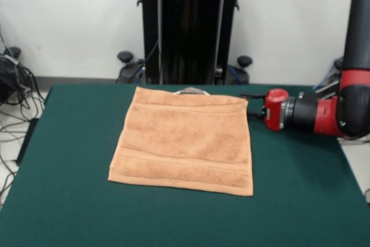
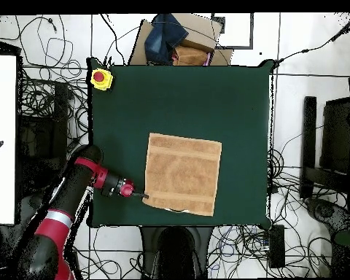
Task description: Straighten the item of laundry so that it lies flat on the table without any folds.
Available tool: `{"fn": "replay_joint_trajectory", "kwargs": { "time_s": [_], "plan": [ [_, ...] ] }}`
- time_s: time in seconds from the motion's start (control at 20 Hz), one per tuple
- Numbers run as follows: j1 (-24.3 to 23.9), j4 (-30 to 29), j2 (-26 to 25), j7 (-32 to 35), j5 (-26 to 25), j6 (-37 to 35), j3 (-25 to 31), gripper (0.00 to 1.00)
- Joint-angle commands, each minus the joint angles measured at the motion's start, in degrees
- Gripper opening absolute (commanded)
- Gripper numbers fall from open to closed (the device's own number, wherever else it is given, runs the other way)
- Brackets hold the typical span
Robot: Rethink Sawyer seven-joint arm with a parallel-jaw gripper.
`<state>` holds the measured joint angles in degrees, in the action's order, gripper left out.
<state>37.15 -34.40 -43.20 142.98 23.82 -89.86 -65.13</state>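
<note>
The tan-orange towel [image 1: 186,142] lies spread out on the dark green table [image 1: 75,160], roughly square, with band stripes near its near and far edges. Its whitish loop tag [image 1: 192,91] sticks out at the far edge. I see no folds in it. My gripper [image 1: 248,106] lies level, just beside the towel's far right corner and low over the table, with its fingers apart and nothing in them. In the overhead view the gripper [image 2: 144,195] points at the lower left corner of the towel [image 2: 183,173], at or just short of its edge.
The black pedestal [image 1: 189,27] stands behind the table's far edge. A yellow box with a red button [image 2: 100,78] sits on the table's corner [image 2: 178,95]. A cardboard box with blue cloth [image 2: 176,40] lies beyond the table. Cables cover the floor around.
</note>
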Motion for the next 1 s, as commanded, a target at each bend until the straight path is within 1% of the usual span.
{"fn": "replay_joint_trajectory", "kwargs": {
  "time_s": [0.05,0.4,0.85,1.0],
  "plan": [
    [7.4,-9.3,5.3,9.6,-5.9,21.4,7.7,1.00],
    [7.6,-10.0,5.9,10.7,-7.5,22.2,8.5,1.00],
    [7.7,-11.3,6.2,10.7,-8.0,23.6,8.5,1.00],
    [7.7,-10.6,5.7,11.1,-7.9,22.9,8.3,1.00]
  ]
}}
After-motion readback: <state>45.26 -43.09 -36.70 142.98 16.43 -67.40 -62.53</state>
